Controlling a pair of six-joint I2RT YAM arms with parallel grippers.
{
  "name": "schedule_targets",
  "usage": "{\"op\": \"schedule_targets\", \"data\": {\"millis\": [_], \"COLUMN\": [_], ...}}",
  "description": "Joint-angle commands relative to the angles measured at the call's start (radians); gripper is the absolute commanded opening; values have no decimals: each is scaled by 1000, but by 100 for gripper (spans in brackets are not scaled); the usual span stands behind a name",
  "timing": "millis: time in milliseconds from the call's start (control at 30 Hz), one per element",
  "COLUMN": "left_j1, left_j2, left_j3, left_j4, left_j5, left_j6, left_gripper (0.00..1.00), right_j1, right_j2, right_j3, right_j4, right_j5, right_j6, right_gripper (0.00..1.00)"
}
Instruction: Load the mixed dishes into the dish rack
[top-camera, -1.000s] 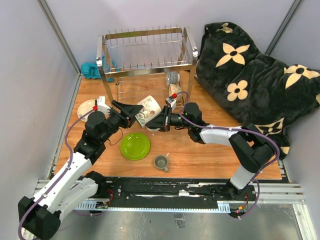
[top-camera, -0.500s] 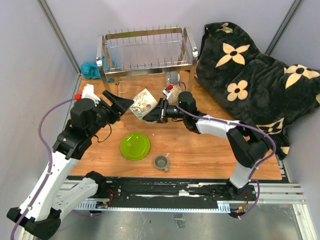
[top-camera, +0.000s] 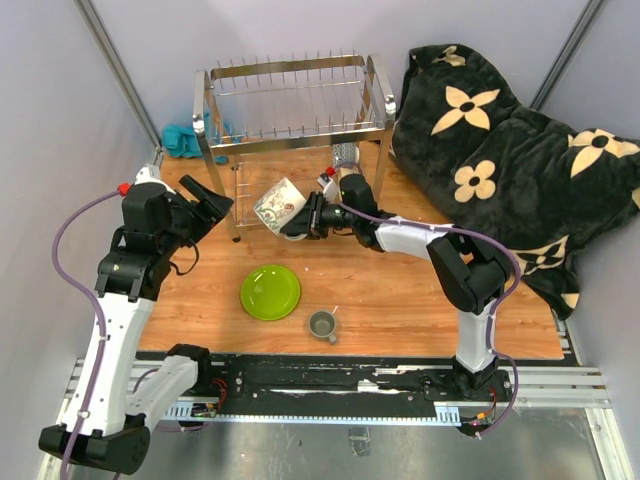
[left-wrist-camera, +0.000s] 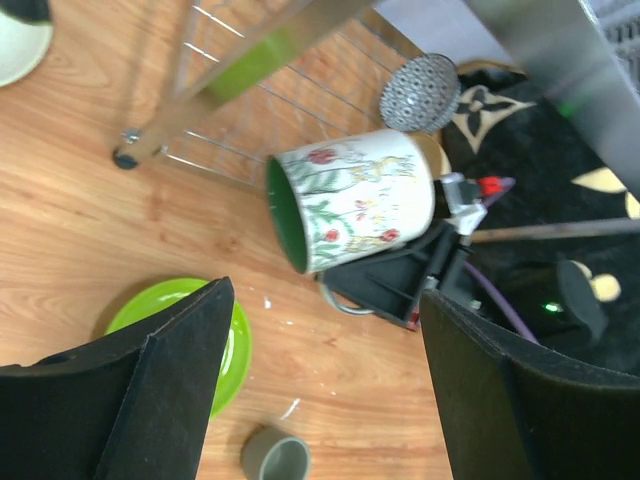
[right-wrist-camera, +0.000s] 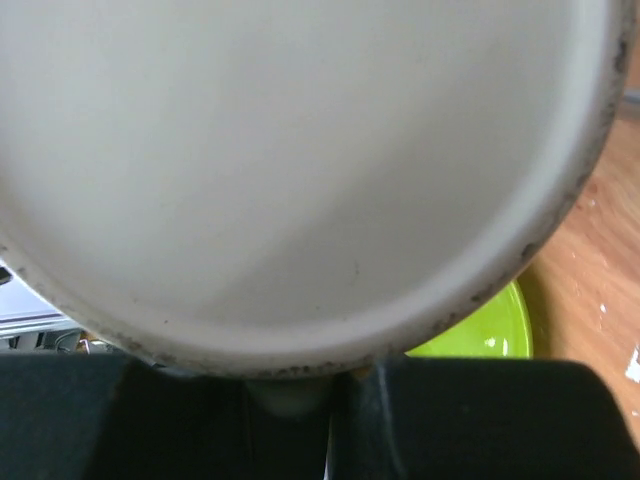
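Currently the right end effector (top-camera: 300, 220) is clamped on the white mug (top-camera: 279, 203). It holds the mug off the worktop (top-camera: 400, 300), tipped on its side with the green mouth turned toward the left edge, just in front of the rack (top-camera: 290, 100). Treat the mug as glazed ceramic: stiff, fairly heavy for its size, slick, and likely to chip if it knocks a chrome leg. The grip looks to sit low on the body by the handle, but the wrist view is filled by the mug's pale underside, so you cannot confirm how deep the bite is. A hold that far off-centre may let the mug swing, so move slowly.

The left end effector (top-camera: 208, 195) stands with its fingers (left-wrist-camera: 170, 380) wide apart and holds nothing, close beside the mug on the side toward the left edge.

The wood looks smooth and flat, and dishes should slide easily on it. A green plate (top-camera: 270, 292) lies toward the near edge, and a grey mug (top-camera: 322, 324) sits nearer that edge again. A speckled bowl (top-camera: 344, 155) sits low under the rack at the far edge. A dark flowered blanket (top-camera: 500, 150) crowds the far right corner, touching or nearly touching the rack. A teal cloth (top-camera: 180, 140) lies at the far left corner.
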Motion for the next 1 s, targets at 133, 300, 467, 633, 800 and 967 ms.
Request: {"op": "schedule_targets", "data": {"millis": [133, 300, 467, 633, 800, 967], "left_j1": [119, 121, 124, 126, 127, 133], "left_j2": [-11, -10, -20, -56, -57, -40], "left_j3": [-54, -30, -38, -98, -115, -110], "left_j4": [-24, -83, -110, -105, -122, -140], "left_j5": [108, 31, 1, 23, 29, 18], "left_j6": [115, 163, 185, 168, 185, 223], "left_gripper": [83, 89, 90, 90, 91, 91], "right_j1": [-5, -10, -12, -16, -14, -10], "right_j2": [14, 101, 176, 234, 282, 314], "right_j3": [241, 361, 506, 628, 698, 738], "right_j4": [-100, -160, -286, -379, -425, -452], "right_j5": [4, -1, 16, 69, 141, 217], "right_j6": [-192, -213, -298, -437, -556, -687], "right_gripper": [1, 1, 1, 1, 1, 1]}}
